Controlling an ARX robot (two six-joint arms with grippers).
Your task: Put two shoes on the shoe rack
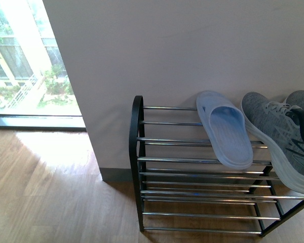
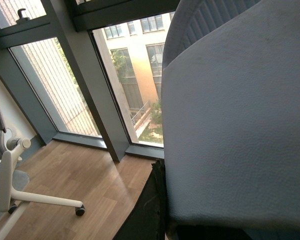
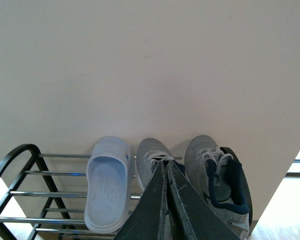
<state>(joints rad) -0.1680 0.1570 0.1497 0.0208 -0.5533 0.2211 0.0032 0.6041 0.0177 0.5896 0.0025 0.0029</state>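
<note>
Already my shoe rack (image 1: pixel 202 160) held three shoes on its top tier of chrome bars, against the pale wall (image 1: pixel 182 45). One pale blue slide (image 1: pixel 224 129) lay toe toward the wall, roughly mid-rack in the front view, its heel hanging a little past the front bar. Just beside it, on my right, stood a grey knit sneaker (image 1: pixel 273 139), and the second grey sneaker (image 3: pixel 215 175) sat next to that one at the rack's end, its dark lining showing in my right wrist view. My right pincer (image 3: pixel 168 200) hung before the two sneakers with its dark fingers pressed together, nothing between them. My left wrist view was filled by the other pale blue slide (image 2: pixel 235 120), seen so close that it covered most of the picture; the pincer's own fingers showed at the bottom, pinched shut on the slide's edge. Beyond it were tall windows (image 2: pixel 125 70), wooden floor (image 2: pixel 90 185) and a white chair base (image 2: pixel 15 185).
</note>
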